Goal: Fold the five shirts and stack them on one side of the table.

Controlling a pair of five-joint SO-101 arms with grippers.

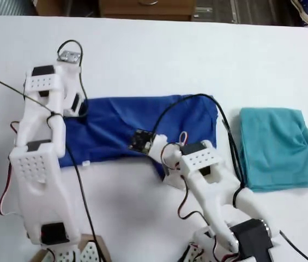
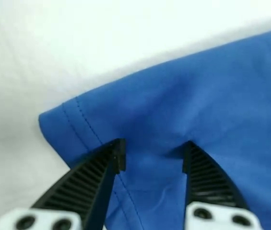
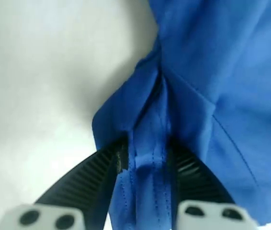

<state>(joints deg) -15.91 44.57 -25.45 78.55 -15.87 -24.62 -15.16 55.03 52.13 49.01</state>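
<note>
Blue shirt on counter, long axis pointing away from folded teal shirt beside it, right pincer clamping a bunched fold nearer the teal shirt, left pincer spread, tips on far corner

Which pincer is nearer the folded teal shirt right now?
Right. The right pincer grips a bunched edge of the blue shirt, on the side toward the teal shirt; the left pincer is at the blue shirt's opposite end.
</note>
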